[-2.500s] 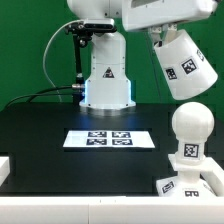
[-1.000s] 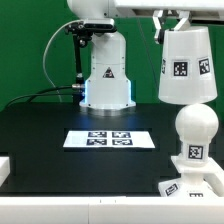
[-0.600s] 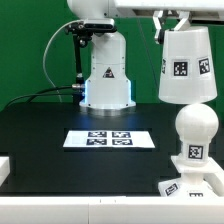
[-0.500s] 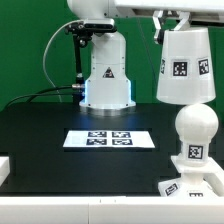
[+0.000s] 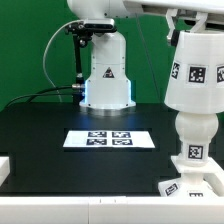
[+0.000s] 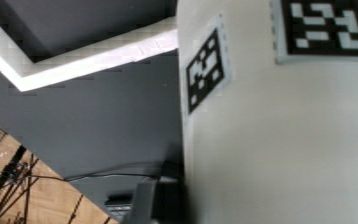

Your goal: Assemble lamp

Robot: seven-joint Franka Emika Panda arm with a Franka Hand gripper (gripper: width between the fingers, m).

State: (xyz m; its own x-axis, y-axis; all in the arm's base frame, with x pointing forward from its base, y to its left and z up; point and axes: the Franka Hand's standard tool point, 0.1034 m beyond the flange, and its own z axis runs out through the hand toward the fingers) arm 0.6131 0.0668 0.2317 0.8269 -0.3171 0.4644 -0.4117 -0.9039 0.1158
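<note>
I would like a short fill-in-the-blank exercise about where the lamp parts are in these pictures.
1. The tapered white plastic lamp shade now covers the top of the round white ____.
2. The flat white marker board lies on the ____ table.
3. The shade carries black-and-white square ____.
4. In the exterior view, the blocky white lamp base stands at the view's ____.

Missing words: bulb; black; tags; right

no legible text, only square marker tags
</note>
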